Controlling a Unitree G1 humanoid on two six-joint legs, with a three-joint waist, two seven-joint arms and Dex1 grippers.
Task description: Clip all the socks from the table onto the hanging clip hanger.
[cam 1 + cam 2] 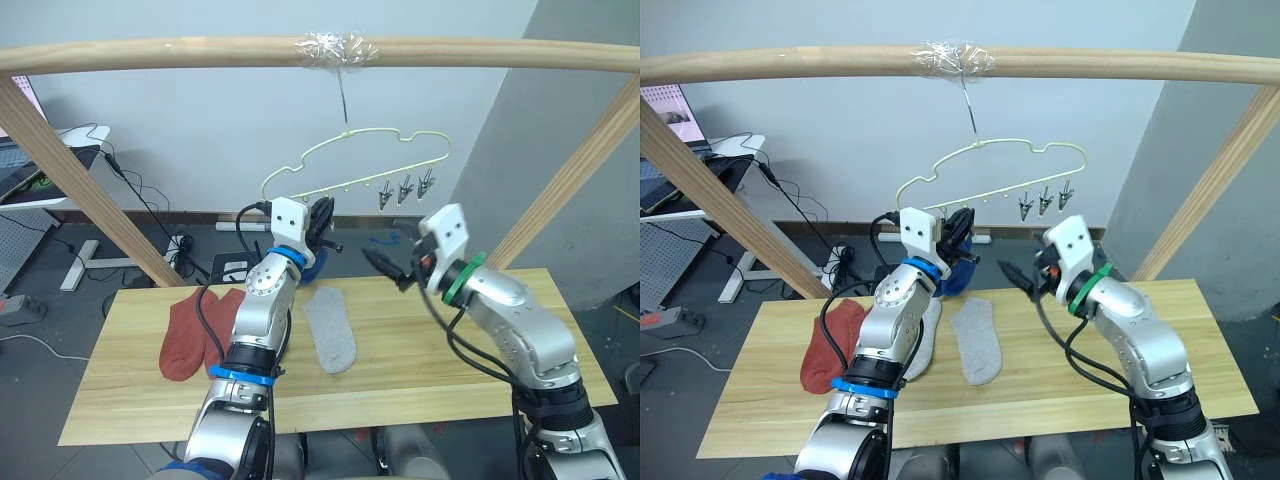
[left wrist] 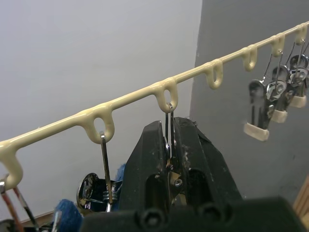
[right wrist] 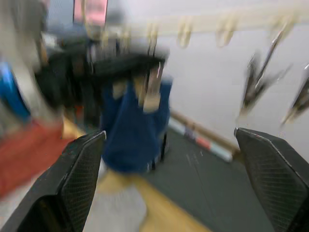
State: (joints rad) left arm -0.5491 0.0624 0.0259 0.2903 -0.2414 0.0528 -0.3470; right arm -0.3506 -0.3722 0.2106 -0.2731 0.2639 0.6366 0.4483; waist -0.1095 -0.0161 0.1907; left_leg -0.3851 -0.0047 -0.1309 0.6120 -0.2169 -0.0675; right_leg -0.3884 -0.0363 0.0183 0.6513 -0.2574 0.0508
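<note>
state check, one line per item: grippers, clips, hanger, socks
Left gripper: shut on a clip's wire, up at the hanger.
Right gripper: open, empty, above the table.
Hanger: hanging from the pole, tilted.
Three end clips: shut, empty.
Blue sock: hanging from a clip.
Red socks: flat on table.
Grey socks: flat on table.

The clip hanger hangs from the pole above the back of the desk. On the desk, two socks lie at the left, and two socks lie in the middle. Another sock hangs under the hanger's left part, and three clips hang at its right end.
</note>
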